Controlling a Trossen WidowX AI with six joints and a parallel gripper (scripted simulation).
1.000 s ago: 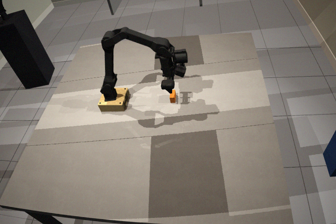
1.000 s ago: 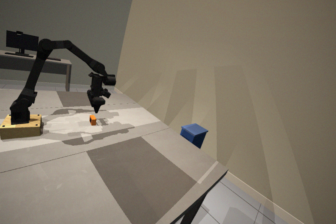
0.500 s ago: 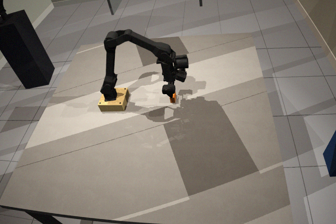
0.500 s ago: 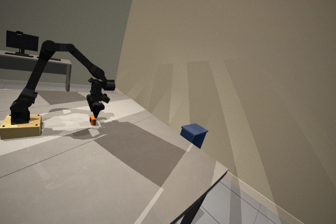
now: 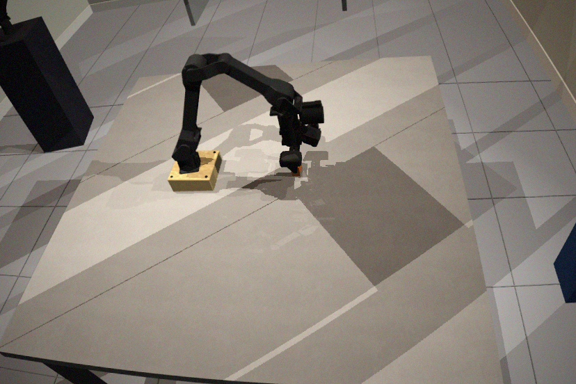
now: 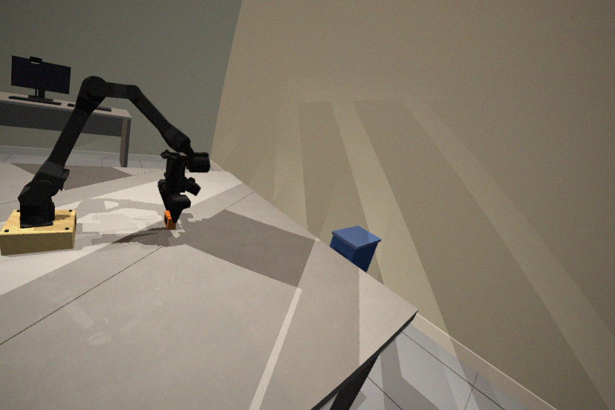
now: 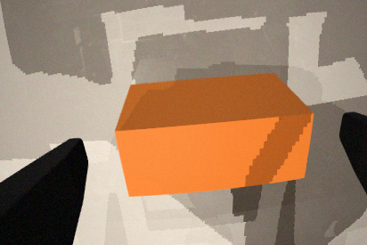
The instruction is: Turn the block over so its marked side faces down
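Note:
An orange block [image 7: 213,133] [image 5: 298,170] [image 6: 169,220] rests on the table [image 5: 186,277] [image 6: 148,321] near its middle. No mark shows on the faces I can see. My gripper [image 7: 219,139] [image 5: 292,163] [image 6: 174,211] is open and points down right over the block, with one black finger on each side of it in the wrist view. The fingers stand wide apart and do not touch the block. In the top view the gripper hides most of the block.
The arm's tan wooden base [image 5: 195,175] [image 6: 37,232] stands on the table to the left of the block. A blue box [image 6: 355,244] [image 5: 567,263] sits off the table's right edge. A dark pedestal [image 5: 39,86] stands on the floor at far left.

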